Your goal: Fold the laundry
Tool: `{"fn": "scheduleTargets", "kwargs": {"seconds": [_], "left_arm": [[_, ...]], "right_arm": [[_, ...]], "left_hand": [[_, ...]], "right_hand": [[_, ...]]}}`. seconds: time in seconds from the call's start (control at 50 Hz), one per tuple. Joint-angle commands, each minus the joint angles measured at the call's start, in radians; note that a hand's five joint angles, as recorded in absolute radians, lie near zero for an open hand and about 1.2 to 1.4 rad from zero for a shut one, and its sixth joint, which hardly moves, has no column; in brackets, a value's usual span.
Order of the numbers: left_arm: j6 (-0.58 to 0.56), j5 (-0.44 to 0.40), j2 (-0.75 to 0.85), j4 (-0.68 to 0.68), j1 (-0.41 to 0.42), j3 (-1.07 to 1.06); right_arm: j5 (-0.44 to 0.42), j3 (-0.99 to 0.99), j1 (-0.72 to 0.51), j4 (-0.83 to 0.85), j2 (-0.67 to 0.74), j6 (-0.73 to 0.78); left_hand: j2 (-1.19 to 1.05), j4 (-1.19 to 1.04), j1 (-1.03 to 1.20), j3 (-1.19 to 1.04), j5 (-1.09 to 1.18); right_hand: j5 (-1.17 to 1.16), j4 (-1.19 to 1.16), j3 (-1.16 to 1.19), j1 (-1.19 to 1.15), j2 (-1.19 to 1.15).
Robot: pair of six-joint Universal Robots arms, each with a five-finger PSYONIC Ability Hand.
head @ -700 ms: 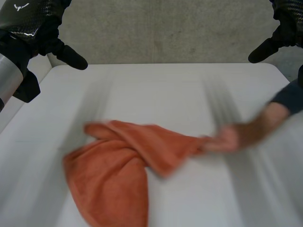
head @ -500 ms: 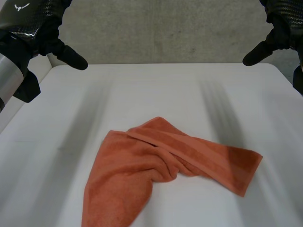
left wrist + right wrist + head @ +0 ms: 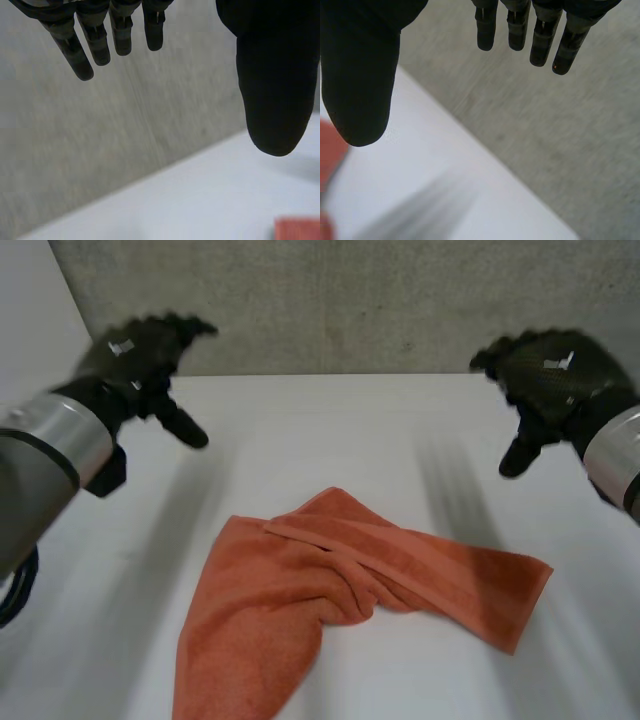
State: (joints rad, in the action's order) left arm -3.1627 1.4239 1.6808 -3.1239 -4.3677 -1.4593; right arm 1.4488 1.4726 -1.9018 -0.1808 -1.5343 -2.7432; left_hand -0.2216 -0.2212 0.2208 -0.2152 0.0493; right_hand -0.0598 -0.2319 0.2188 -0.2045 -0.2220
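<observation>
An orange towel point(image 3: 330, 590) lies crumpled on the white table point(image 3: 330, 420), one end running toward the near edge and the other spread to the right. My left hand point(image 3: 140, 360) hovers over the table's far left, well clear of the towel, fingers point(image 3: 95, 40) straight and thumb spread. Over the far right hangs my right hand point(image 3: 545, 375), also open, fingers point(image 3: 540, 35) extended, holding nothing. A corner of the towel point(image 3: 300, 229) shows beyond the left thumb, and an orange edge point(image 3: 327, 150) beside the right thumb.
A grey concrete wall point(image 3: 350, 300) runs behind the table's far edge. Bare white tabletop surrounds the towel on the far side and on both sides.
A person's hand dropped the towel and withdrew to the right. Both my hands have since come down and inward over the table's far corners. The towel has lain still for the last half second.
</observation>
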Motion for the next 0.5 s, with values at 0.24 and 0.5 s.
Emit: {"fn": "scheduleTargets", "kwargs": {"seconds": [0.24,0.5], "left_arm": [[-0.149,0.067,0.387,0.044,0.089,-0.023],[-0.151,0.09,0.441,-0.021,0.114,-0.018]], "right_arm": [[-0.007,0.035,-0.169,0.07,0.368,-0.24],[0.053,-0.014,-0.215,0.303,0.542,-0.282]], "left_hand": [[-0.109,-0.11,0.11,-0.116,0.107],[-0.192,-0.192,0.192,-0.198,0.189]], "right_hand": [[-0.082,-0.085,0.098,-0.112,-0.095],[-1.162,-1.164,1.178,-1.192,-1.174]]}}
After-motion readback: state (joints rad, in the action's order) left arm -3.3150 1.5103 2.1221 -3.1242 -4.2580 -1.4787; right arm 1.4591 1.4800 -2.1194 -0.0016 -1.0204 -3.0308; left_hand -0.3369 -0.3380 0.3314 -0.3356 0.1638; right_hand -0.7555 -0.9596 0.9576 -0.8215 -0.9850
